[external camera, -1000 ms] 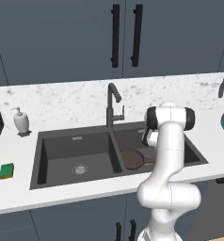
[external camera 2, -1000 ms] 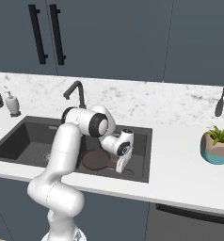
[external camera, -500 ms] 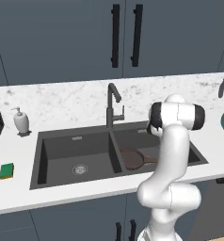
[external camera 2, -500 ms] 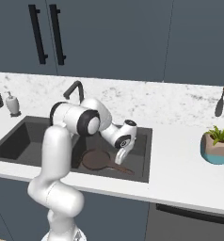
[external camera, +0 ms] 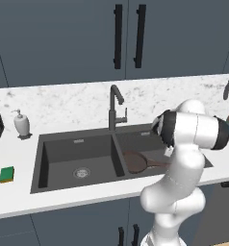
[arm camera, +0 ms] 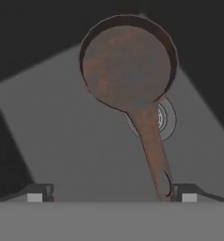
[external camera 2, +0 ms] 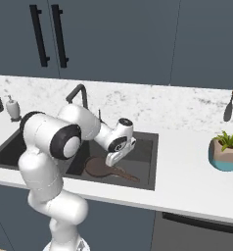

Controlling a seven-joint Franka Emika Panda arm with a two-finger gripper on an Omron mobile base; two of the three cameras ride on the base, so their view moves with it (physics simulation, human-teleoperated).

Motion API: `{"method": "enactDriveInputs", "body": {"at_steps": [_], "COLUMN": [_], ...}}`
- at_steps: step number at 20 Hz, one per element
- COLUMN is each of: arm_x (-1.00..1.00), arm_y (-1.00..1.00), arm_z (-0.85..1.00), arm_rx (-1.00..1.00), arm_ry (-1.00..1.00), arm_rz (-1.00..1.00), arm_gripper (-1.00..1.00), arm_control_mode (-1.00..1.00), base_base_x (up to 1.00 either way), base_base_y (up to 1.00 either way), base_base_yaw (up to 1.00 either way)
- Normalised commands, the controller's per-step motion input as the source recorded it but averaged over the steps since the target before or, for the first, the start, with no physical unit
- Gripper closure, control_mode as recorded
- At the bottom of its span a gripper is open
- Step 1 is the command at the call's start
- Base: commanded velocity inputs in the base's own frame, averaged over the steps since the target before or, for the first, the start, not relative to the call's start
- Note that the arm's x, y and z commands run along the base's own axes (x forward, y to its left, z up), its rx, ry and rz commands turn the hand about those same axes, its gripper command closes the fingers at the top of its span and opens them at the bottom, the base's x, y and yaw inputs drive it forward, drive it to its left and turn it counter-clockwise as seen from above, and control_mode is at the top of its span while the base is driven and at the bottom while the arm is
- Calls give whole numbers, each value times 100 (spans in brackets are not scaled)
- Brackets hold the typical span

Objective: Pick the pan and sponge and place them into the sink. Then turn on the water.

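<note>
Inside the dark grey double-basin sink (external camera: 54, 158), the reddish-brown round frying pan (external camera 2: 100, 166) lies released under the open gripper (external camera 2: 114, 158); green-and-yellow sponge (external camera: 6, 174) awaits on the surface (external camera: 20, 197).

White marble-flecked counter (external camera: 87, 103) holds the dark double-basin sink (external camera: 54, 168) — soap dispenser (external camera: 21, 123) at back left, green sponge (external camera: 6, 174) near the front left edge, potted plant (external camera 2: 227, 151) to the right — the pan (external camera 2: 100, 167) lies in the right basin
</note>
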Motion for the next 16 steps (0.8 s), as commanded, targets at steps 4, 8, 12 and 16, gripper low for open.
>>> {"method": "enactDriveInputs", "body": {"at_steps": [4,8,12,16], "arm_x": [-60,-45,-46,-58], "arm_y": [60,59,51,54], "arm_z": [77,83,84,61], "arm_rx": [0,1,6,14], "arm_ry": [0,0,0,0], "arm_rz": [-24,-27,-31,-37], "arm_gripper": [-100,-100,-100,-100], "arm_control_mode": [-100,-100,-100,-100], "base_base_x": [0,0,0,0], "base_base_y": [0,0,0,0], "base_base_yaw": [0,0,0,0]}}
